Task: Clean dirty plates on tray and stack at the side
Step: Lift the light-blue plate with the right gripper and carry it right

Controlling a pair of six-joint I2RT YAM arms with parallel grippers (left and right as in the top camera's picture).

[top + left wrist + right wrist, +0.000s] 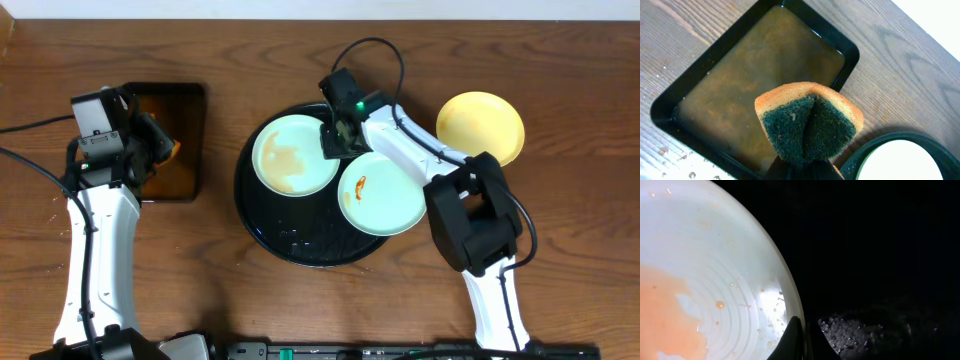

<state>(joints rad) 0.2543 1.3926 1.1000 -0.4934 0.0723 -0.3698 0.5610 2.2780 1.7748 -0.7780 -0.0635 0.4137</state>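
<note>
Your right pincer [338, 135] was nipped onto the rim of the mint plate [290, 155], broadly smeared orange-brown, on the black tray [262, 225]. Your left pincer [802, 167] squeezed a sponge [807, 125]; the yellow plate [480, 125] sat on the surface [580, 230].

The glossy black round tray [300, 245] sits on the bench [560, 230], two mint-blue plates lying flat on it side by side. The left plate [295, 153] wears a broad orange-brown smear, its rim pinched by the right gripper [338, 135]; the right plate [385, 195] shows one small orange streak. The yellow plate [480, 127] lies flat off the tray, to its right.
</note>
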